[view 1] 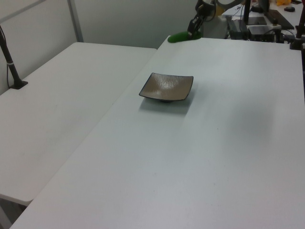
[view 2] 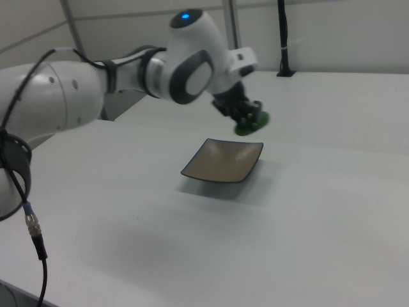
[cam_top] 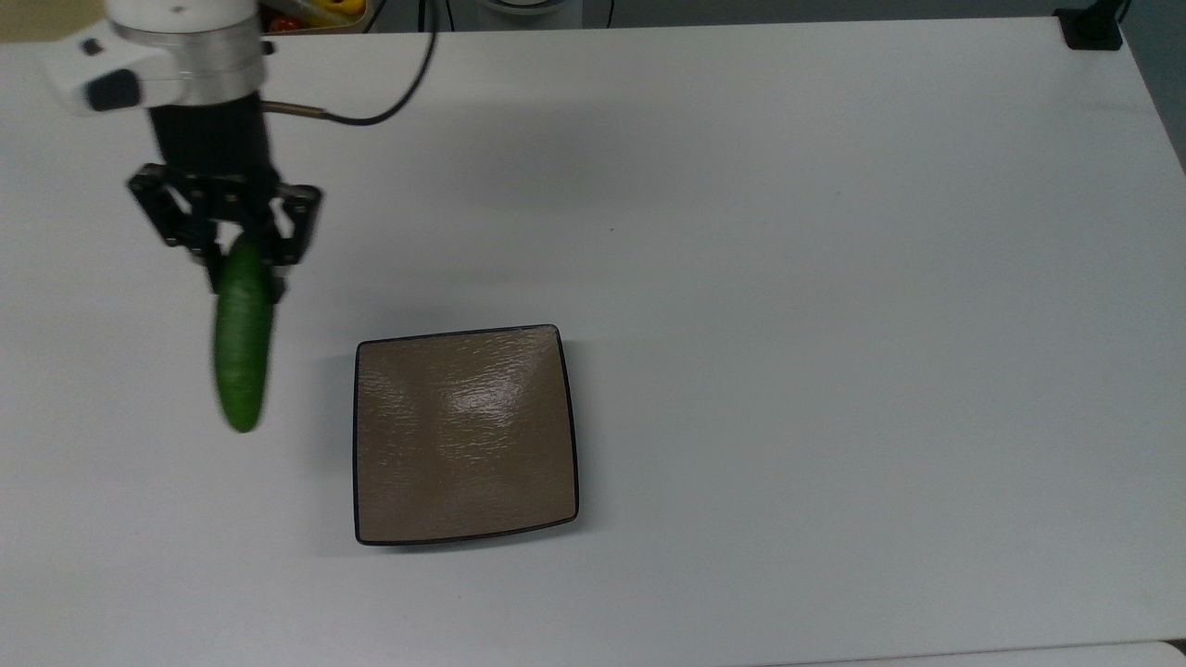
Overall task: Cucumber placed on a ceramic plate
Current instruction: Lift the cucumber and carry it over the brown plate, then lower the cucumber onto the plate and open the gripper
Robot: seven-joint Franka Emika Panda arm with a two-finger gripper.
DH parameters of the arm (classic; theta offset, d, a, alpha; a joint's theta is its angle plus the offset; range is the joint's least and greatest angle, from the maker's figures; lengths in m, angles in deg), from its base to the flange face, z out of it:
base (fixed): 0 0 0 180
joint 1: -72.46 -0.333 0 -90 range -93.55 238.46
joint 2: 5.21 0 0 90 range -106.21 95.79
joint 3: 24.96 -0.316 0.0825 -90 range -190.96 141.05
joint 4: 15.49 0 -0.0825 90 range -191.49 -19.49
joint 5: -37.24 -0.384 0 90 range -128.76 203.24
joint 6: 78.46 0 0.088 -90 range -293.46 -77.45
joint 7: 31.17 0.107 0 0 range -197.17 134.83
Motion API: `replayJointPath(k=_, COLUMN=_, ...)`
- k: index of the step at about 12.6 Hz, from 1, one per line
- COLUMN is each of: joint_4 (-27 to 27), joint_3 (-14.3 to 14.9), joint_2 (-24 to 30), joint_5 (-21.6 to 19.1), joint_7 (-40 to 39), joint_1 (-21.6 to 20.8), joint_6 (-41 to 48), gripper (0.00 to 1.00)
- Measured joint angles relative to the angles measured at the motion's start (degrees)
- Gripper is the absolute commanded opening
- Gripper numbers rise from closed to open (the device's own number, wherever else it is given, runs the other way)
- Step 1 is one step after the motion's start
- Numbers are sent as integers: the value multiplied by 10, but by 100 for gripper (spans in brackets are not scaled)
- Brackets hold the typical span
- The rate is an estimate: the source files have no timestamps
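Wide bare tabletop [cam_top: 834, 278] surrounds the ceramic plate [cam_top: 463, 435], lower centre of the top view. At upper left, the end effector [cam_top: 243, 250] grips the cucumber [cam_top: 243, 347] by one end, long axis running down-frame, airborne.

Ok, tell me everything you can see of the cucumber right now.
The cucumber is smooth, dark green, with a rounded free end. The gripper holds it at one end, lifted clear of the table. In the top view it hangs to the left of the ceramic plate, not touching it.
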Motion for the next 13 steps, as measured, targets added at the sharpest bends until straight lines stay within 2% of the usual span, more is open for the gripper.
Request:
replayJointPath(k=3, joint_4=-28, joint_3=-1, joint_2=1, joint_5=-4, joint_7=32, joint_1=-60, joint_6=5, gripper=0)
replayJointPath(k=5, joint_4=-33, joint_3=-1, joint_2=-18, joint_5=-8, joint_7=45, joint_1=-79, joint_6=-13, gripper=0)
replayJointPath(k=7, joint_4=-45, joint_3=-3, joint_2=-37, joint_5=-29, joint_7=46, joint_1=-83, joint_6=-84, gripper=0)
replayJointPath(k=10, joint_4=-80, joint_3=-8, joint_2=-78, joint_5=-33, joint_7=46, joint_1=-94, joint_6=-214, gripper=1)
replayJointPath(k=13, joint_4=-98, joint_3=-8, joint_2=-99, joint_5=-34, joint_7=46, joint_1=-103, joint_6=-257, gripper=1)
